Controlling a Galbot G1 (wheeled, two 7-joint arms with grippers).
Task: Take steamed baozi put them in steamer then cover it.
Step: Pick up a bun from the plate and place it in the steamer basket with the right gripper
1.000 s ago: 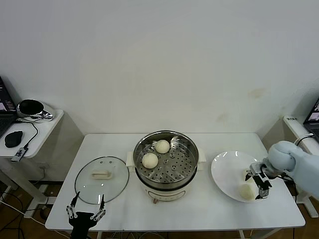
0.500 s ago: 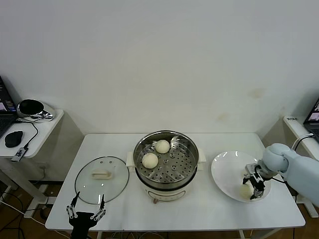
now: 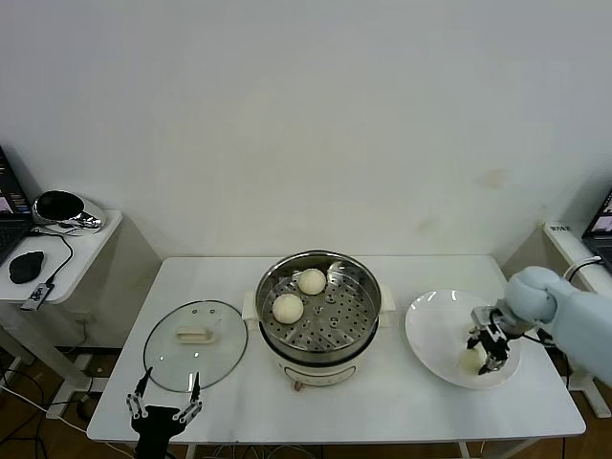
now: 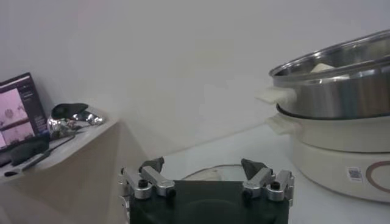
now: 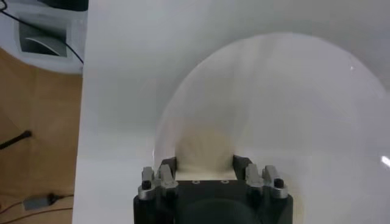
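Two steamed baozi [image 3: 311, 280] [image 3: 287, 308] lie on the perforated tray of the steel steamer [image 3: 356, 337] at the table's middle. A third baozi [image 3: 469, 360] [image 5: 204, 146] sits on the near part of the white plate [image 3: 435, 330] [image 5: 292, 109] at the right. My right gripper [image 3: 486, 352] [image 5: 205, 163] is shut on this baozi, a finger pressed on each side. The glass cover [image 3: 195, 344] [image 4: 213, 173] lies flat left of the steamer [image 4: 341, 91]. My left gripper [image 3: 164, 406] [image 4: 203, 167] waits open off the table's near left edge, just short of the cover.
A low side table [image 3: 86, 239] at the far left carries a black mouse [image 3: 25, 267], a cable and a shiny chrome object [image 3: 62, 208]. Another white stand [image 3: 574, 251] is at the far right. The plate lies near the table's right edge.
The right gripper's fingers have closed from wide open onto the baozi on the plate, and the hand shifted slightly. The left arm has not moved.
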